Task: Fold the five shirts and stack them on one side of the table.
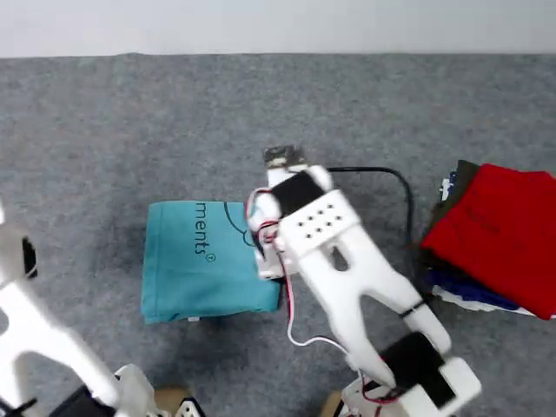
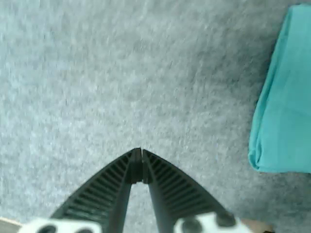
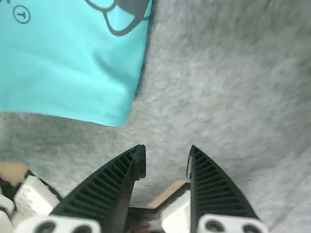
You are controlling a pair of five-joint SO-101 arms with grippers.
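The folded teal shirt [image 1: 204,261] lies print up on the grey mat [image 1: 104,122], a little toward 9 o'clock from the table's centre. The right arm [image 1: 347,269] reaches over the shirt's 3 o'clock edge. The right gripper [image 3: 166,154] hangs with its fingers spread and nothing between them, above bare mat just off a corner of the shirt, which lies at its 9 o'clock. The left gripper [image 2: 141,156] is pressed together and empty, with the shirt apart at its 3 o'clock. A stack of shirts [image 1: 495,239], red on top, sits at the table's 3 o'clock side
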